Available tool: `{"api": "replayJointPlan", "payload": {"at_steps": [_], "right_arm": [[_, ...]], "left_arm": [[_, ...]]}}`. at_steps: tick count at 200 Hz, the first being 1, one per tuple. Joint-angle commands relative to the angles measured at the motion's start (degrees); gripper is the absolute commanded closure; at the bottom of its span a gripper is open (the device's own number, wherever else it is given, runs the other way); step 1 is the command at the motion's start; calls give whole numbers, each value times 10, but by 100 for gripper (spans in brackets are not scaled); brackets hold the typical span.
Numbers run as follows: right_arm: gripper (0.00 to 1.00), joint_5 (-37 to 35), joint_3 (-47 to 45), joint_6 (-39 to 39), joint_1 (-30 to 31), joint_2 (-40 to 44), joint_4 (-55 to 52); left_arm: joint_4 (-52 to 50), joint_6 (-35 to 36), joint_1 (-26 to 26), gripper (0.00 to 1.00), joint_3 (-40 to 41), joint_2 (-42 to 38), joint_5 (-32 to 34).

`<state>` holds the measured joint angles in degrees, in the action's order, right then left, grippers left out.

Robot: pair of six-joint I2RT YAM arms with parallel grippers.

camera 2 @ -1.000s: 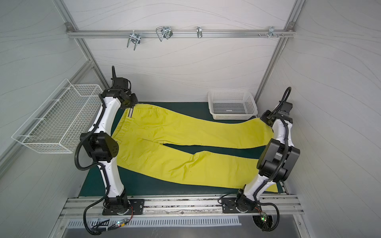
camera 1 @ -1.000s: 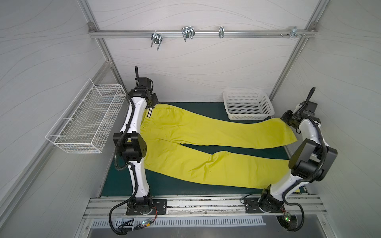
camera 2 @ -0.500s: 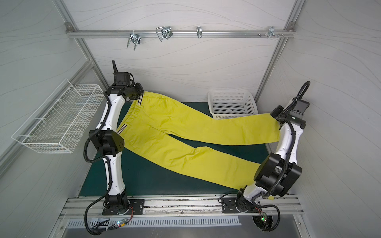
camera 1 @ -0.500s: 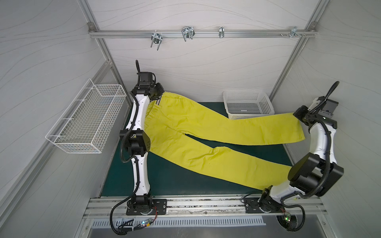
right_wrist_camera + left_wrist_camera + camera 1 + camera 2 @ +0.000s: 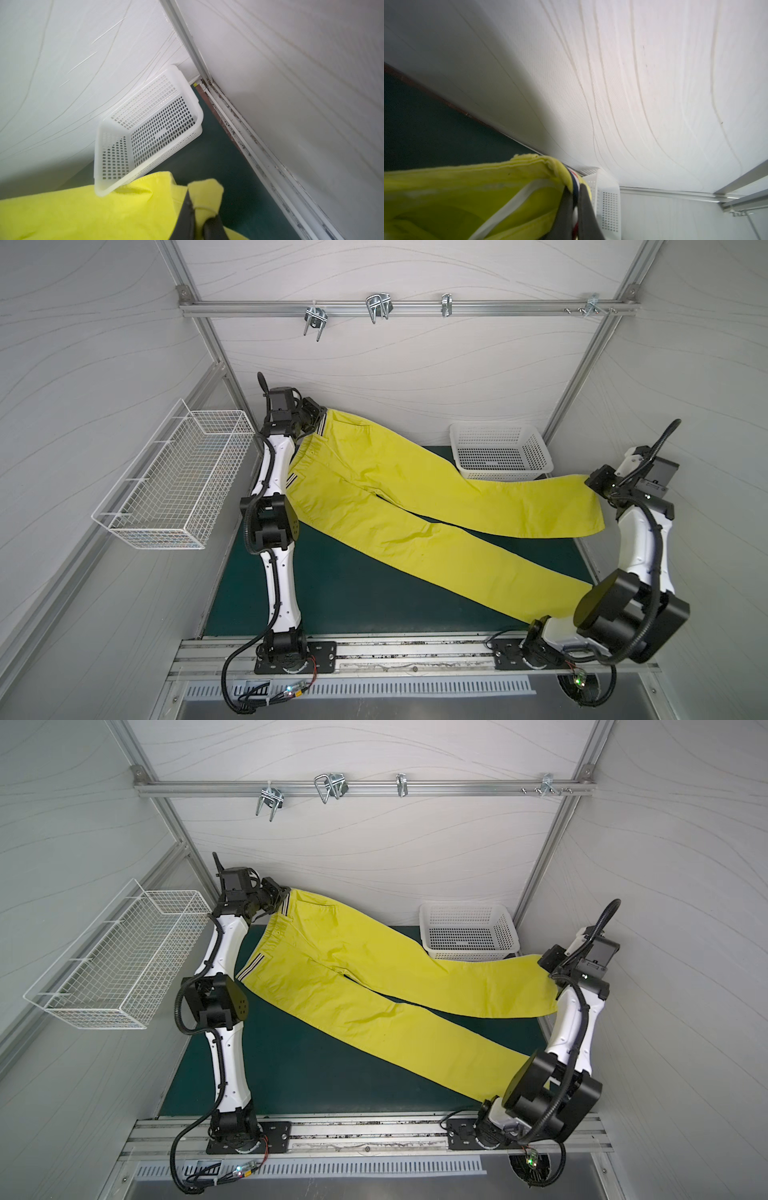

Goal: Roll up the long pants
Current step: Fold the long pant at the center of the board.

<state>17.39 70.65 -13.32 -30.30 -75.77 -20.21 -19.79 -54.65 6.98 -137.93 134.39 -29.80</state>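
Pants [image 5: 399,497] in left tool [image 5: 317,425], right tool [image 5: 593,482]

In a top view, the long pants [image 5: 395,506] are stretched between two arms. The left gripper [image 5: 319,423] pinches the striped waistband up high. The right gripper [image 5: 592,483] pinches the end of one leg. The other leg droops onto the green mat [image 5: 353,593].

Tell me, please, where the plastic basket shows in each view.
Top view: basket upper right of centre.
Top view: basket again upper right of centre, slightly further left.
Left wrist: basket small, just behind the pants.
Right wrist: basket mid-frame, large.
Shared landmark: the pants, next to the basket in every view.
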Motion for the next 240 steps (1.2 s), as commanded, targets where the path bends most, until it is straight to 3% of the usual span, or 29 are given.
{"api": "replayJointPlan", "payload": {"at_steps": [1, 19, 49, 74, 114, 159, 188, 219, 240], "right_arm": [[98, 21, -36, 48, 34, 88, 64], [98, 8, -60, 73, 64, 136, 47], [100, 46, -118, 106, 78, 230, 46], [100, -38, -136, 139, 77, 296, 8], [100, -159, -60, 158, 72, 264, -102], [100, -221, -77, 176, 57, 251, -90], [100, -194, -99, 144, 27, 251, -69], [100, -69, -137, 116, 22, 204, -26], [100, -12, -108, 92, 8, 138, -31]], "left_arm": [[152, -78, 23, 100, -3, -15, -56], [137, -61, 23, 100, -12, -14, -71], [178, -63, 24, 100, 27, -27, -109], [206, -69, 25, 100, 75, -47, -120], [235, -103, 14, 100, 85, -43, -122], [229, -106, -16, 100, 60, -32, -125], [269, -153, -21, 100, 47, -10, -124], [298, -193, -9, 100, 21, 18, -120], [301, -195, -3, 100, 27, 20, -119]]}}
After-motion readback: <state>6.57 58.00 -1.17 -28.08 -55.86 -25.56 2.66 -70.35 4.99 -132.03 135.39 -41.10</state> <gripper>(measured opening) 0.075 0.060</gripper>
